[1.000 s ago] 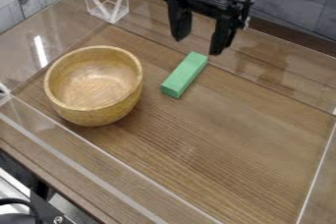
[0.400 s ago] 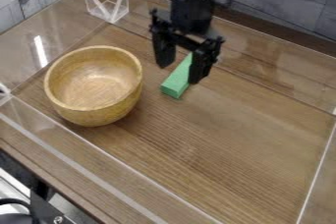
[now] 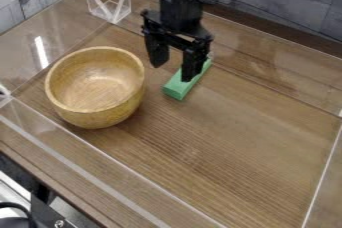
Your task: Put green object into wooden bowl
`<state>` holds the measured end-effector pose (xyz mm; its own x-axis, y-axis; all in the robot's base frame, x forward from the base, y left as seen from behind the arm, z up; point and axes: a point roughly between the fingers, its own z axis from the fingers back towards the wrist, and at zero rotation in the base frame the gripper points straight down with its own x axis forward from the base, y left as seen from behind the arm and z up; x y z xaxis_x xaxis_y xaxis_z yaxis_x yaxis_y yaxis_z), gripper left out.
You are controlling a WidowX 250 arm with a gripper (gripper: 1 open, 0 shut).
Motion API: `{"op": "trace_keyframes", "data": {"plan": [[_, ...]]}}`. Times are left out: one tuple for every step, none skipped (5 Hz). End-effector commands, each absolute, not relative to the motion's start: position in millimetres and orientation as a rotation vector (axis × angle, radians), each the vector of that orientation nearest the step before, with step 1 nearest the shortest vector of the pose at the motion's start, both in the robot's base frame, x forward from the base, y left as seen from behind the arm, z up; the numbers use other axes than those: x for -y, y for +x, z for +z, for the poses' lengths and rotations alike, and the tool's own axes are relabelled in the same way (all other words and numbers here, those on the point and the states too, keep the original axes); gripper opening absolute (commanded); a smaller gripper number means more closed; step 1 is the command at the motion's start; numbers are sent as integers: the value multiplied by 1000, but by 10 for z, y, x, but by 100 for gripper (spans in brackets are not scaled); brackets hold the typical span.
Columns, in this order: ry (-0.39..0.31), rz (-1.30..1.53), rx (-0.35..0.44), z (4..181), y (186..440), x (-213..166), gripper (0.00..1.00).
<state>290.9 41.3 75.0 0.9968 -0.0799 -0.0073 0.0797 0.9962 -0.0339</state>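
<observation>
A single camera looks down at an angle on a wooden tabletop (image 3: pixel 227 162) w/ clear acrylic walls (image 3: pixel 160 197) around its edges. At the left sits the wooden bowl (image 3: pixel 95 87), round, light tan, thick-walled, upright, grain visible inside, nothing in it. At the back left, beyond the bowl, a small clear angled stand (image 3: pixel 107 4) rests near the far wall. Right of the bowl, apart from it, the green object (image 3: pixel 185 82) lies flat on the table: a short bright green bar, long axis running from near-left to far-right. Above its left side, near the middle, hangs the black gripper (image 3: pixel 175 56), pointing straight down from an arm that enters at the top centre. Its two fingers (image 3: pixel 156 50) stand spread wide, the left one between the bowl and the bar, the right one at the bar's middle, low over it; whether either finger touches the bar can't be told. Nothing is held. The right half of the table shows only bare wood w/ faint reflections
</observation>
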Motion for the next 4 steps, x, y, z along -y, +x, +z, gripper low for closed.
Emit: {"op": "trace_keyframes", "data": {"plan": [[-20, -79, 64, 897, 3071, -554, 100], [-21, -81, 71, 879, 3109, -624, 100], [-24, -102, 77, 852, 3163, -564, 100], [-26, -126, 82, 827, 3209, -493, 100]]}}
